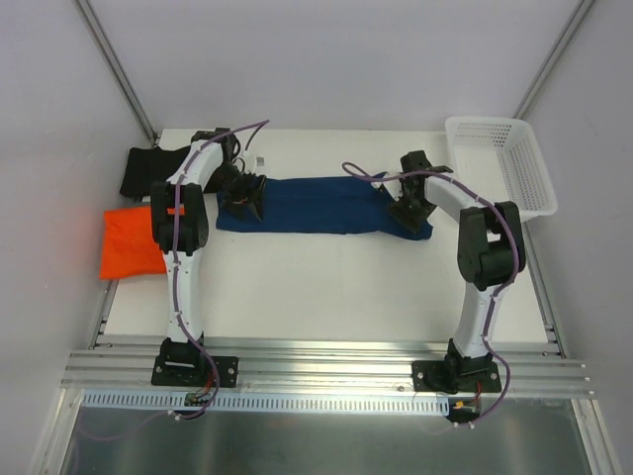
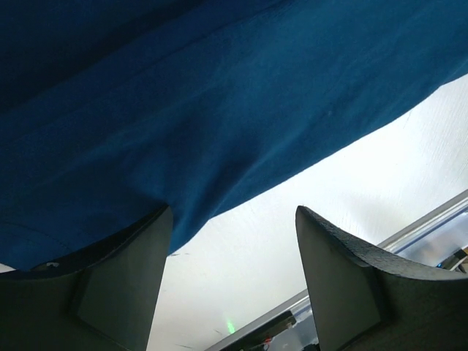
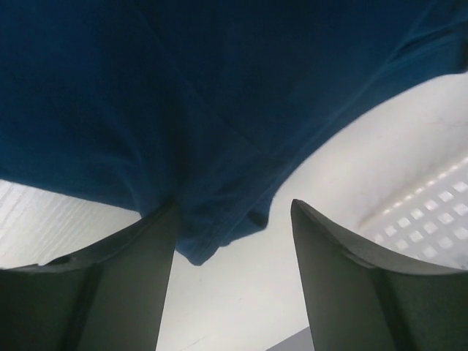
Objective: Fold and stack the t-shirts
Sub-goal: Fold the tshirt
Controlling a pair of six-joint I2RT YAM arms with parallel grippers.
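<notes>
The white surface lies bare nearer than the navy blue cloth t-shirt; a white plastic lattice basket blocks the far right corner.

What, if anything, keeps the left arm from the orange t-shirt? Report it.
Probably nothing. The orange t-shirt lies uncovered close beside the left arm, with nothing between them. The arm's jaws stand apart at the left end of the navy t-shirt.

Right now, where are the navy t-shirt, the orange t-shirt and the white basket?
navy t-shirt [image 1: 316,205]: top external view, middle of the folded strip.
orange t-shirt [image 1: 129,242]: top external view, centre of the cloth.
white basket [image 1: 485,122]: top external view, far rim.
</notes>
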